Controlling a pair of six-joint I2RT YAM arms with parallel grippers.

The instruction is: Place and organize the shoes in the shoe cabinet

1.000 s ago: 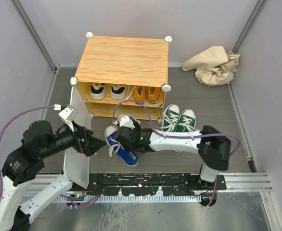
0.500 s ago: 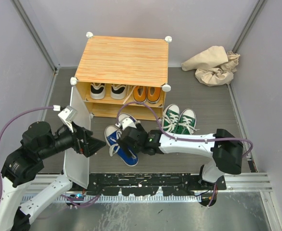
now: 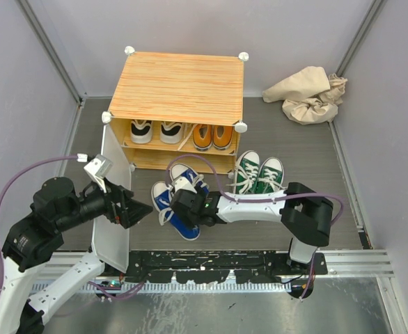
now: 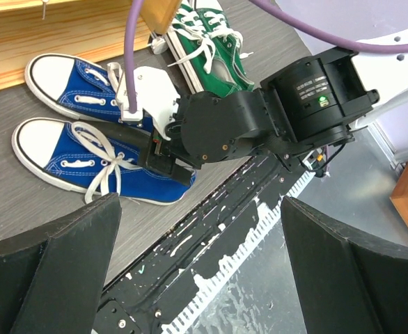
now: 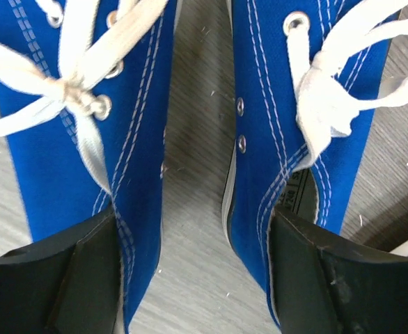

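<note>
The shoe cabinet [image 3: 176, 87] stands at the back with its white door [image 3: 113, 209] swung open to the left. White-and-black shoes [image 3: 155, 131] and orange shoes [image 3: 213, 136] sit on its upper shelf. The blue pair [image 3: 163, 198] lies on the floor in front of it, the green pair [image 3: 258, 172] to its right. My right gripper [image 3: 184, 203] is open and low over the blue pair's heels. In the right wrist view [image 5: 193, 243] one finger [image 5: 58, 278] is at the left shoe [image 5: 44, 160] and the other [image 5: 343, 278] in the right shoe [image 5: 267, 111]. My left gripper [image 3: 138, 207] is open and empty beside the door.
A crumpled beige cloth [image 3: 308, 94] lies at the back right. The black base rail [image 3: 218, 263] runs along the near edge. Grey walls close in both sides. The left wrist view shows the blue shoes [image 4: 72, 156], green shoes [image 4: 211, 49] and right gripper [image 4: 166, 149].
My right arm's elbow swung out to the right and back, while its gripper stayed over the blue shoes' heels and settled slightly lower. The left arm has not moved.
</note>
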